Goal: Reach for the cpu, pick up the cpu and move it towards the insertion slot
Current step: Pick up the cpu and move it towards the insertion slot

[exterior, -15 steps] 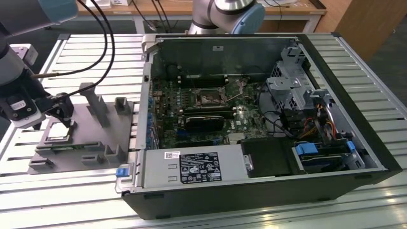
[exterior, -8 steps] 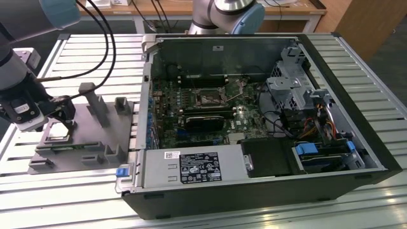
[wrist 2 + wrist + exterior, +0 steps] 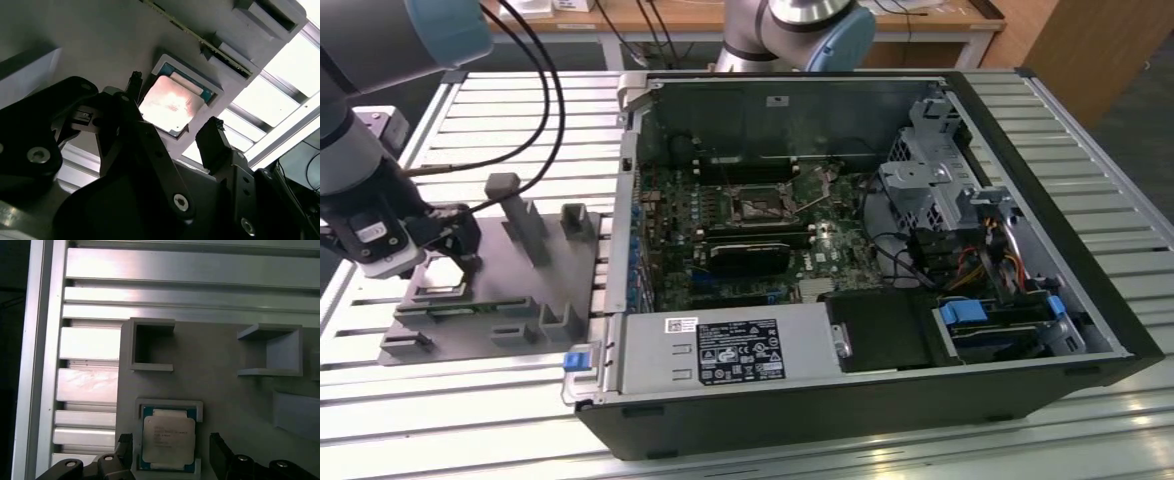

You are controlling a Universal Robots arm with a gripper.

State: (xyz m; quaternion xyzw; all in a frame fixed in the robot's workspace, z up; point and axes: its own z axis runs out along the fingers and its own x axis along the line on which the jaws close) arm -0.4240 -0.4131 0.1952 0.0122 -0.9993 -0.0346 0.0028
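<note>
The cpu [image 3: 168, 439], a flat square chip with a silvery top, lies in a shallow grey pocket of the fixture plate [image 3: 225, 390]. My gripper [image 3: 171, 446] is open, with one dark finger on each side of the chip and a gap showing on both sides. In the second wrist view the cpu [image 3: 170, 104] sits between the fingertips [image 3: 215, 136] of the gripper [image 3: 173, 103]. In the exterior view the gripper [image 3: 447, 252] hangs low over the fixture plate [image 3: 494, 305] at that view's left. The insertion slot [image 3: 758, 205] is on the motherboard inside the open computer case.
The open computer case [image 3: 1067, 300] takes up the middle and the exterior view's right. Upright grey fixture blocks [image 3: 520, 215] stand between my gripper and the case. Black cables [image 3: 540, 90] trail from my arm. A second arm [image 3: 801, 30] stands behind the case. The slatted aluminium table [image 3: 520, 100] lies underneath.
</note>
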